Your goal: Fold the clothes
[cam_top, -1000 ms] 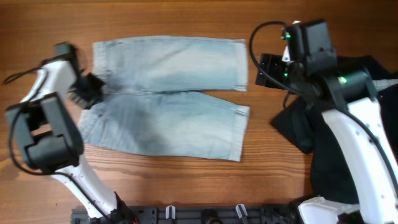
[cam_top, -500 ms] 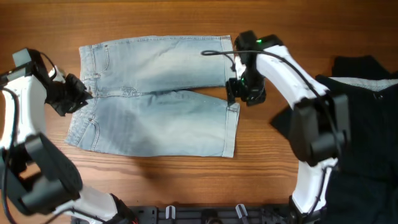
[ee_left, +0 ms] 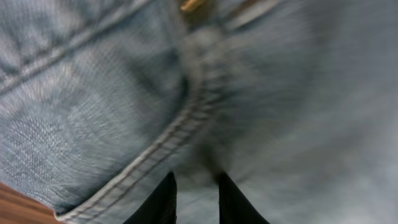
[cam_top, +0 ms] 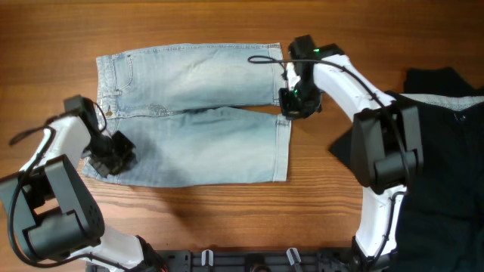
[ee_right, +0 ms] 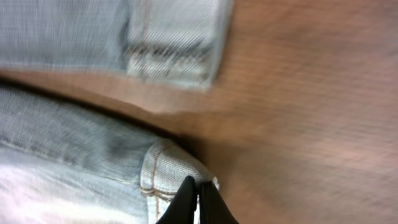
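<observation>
left gripper [cam_top: 113, 153] shifted onto shorts [cam_top: 197, 113] waistband

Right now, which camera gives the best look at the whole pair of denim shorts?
The overhead view: it shows the denim shorts laid flat, both legs and waistband. The left wrist view shows only blurred seam stitching; the right wrist view only the leg hems.
</observation>
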Controlling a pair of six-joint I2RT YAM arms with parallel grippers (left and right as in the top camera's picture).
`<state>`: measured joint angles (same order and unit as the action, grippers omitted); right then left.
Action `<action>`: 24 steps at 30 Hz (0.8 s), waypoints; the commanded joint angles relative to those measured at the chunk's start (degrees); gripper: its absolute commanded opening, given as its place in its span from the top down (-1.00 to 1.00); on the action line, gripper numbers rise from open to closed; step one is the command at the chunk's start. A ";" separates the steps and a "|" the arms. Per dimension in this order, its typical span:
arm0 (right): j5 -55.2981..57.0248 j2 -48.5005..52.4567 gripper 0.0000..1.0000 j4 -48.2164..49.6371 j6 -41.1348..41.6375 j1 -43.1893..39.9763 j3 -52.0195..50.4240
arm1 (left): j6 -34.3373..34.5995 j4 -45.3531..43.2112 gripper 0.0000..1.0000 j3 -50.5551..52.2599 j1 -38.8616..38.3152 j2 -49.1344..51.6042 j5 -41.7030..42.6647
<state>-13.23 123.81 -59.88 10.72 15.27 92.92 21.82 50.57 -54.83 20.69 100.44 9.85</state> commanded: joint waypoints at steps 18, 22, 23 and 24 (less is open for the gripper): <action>-7.39 -20.37 0.06 -9.75 -2.27 -4.96 0.26 | -4.81 12.09 0.44 -12.72 1.03 -10.32 2.49; -4.72 -26.99 -0.21 -14.43 3.26 -4.96 0.26 | -0.24 15.47 -0.70 -12.68 7.45 -15.41 -1.70; -4.66 -27.21 -0.21 -15.87 3.17 -4.96 0.26 | -0.13 16.26 -0.71 -12.68 9.07 -15.43 -2.08; -4.68 -27.17 -0.20 -17.86 2.93 -4.96 0.20 | -0.15 17.07 -0.63 -12.48 11.78 -15.26 -2.05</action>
<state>-19.05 96.16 -74.63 10.61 10.07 93.34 19.51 65.95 -67.13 26.11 85.49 10.94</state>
